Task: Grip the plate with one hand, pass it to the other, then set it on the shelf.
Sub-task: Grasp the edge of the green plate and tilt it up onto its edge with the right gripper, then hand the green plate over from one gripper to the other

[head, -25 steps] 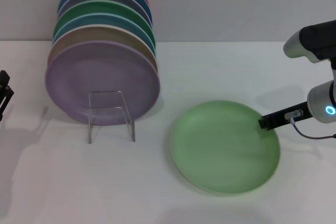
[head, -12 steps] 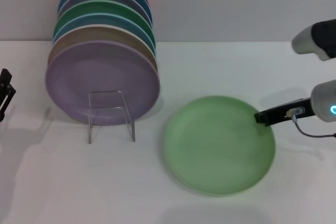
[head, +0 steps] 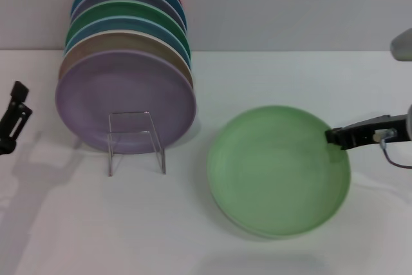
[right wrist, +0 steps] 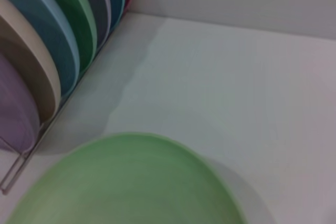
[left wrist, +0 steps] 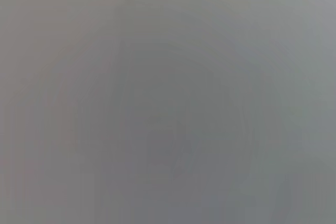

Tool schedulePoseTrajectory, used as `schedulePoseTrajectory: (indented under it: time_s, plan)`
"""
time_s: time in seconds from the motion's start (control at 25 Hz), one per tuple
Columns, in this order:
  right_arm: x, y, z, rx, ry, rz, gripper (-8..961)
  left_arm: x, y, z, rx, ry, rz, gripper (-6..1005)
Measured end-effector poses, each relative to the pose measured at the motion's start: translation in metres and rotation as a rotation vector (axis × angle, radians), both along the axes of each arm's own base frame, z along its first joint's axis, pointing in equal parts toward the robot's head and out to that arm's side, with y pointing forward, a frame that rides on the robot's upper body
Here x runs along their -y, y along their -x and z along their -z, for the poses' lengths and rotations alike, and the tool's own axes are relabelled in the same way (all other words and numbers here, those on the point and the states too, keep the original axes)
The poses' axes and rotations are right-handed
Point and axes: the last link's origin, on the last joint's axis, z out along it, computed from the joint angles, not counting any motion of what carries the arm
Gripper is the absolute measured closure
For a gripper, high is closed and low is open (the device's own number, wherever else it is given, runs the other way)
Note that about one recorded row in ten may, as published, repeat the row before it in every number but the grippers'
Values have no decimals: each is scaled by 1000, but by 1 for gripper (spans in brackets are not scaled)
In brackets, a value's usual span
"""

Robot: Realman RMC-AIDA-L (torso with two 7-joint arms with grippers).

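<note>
Mint-green plate [head: 278, 170] gripped at its rim by right hand [head: 336, 137], above white counter [head: 270, 82]. Metal rack [head: 136, 141] packed with upright plates [head: 125, 98], lavender foremost. Left hand [head: 14, 119] apart at counter's edge, grip state indiscernible.

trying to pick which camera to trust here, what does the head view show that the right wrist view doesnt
Only the head view shows both grippers: the right gripper clamped on the mint-green plate's right rim, and the left gripper at the far left edge, away from everything. It also shows the metal shelf's front frame and the lavender plate face-on.

Only the right wrist view shows the racked plates edge-on.

Both share the mint-green plate, the plate stack and the white table.
</note>
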Motion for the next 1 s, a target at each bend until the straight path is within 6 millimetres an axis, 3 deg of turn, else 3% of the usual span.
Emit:
schedulePoseTrajectory:
  time_s: [0.16,0.44,0.72,0.84,0.88,1.0]
  plan:
    - [7,3,-13,-26,-44,-40,934,6,-10,2,8,16,77,142]
    - [25,11,-38,-19,-154,-181,935,-2,-24,1,55,144,191,142]
    - [31,18,-47,-8,-219,-290,935,-30,-55,-8,11,193,236,142]
    - [30,16,-50,14,-243,-314,935,-42,-73,-9,-69,160,194,142]
    - [30,17,-51,29,-249,-335,935,-49,-89,-12,-118,140,160,141]
    - [31,19,-52,52,-265,-366,935,-55,-99,-14,-163,152,121,141]
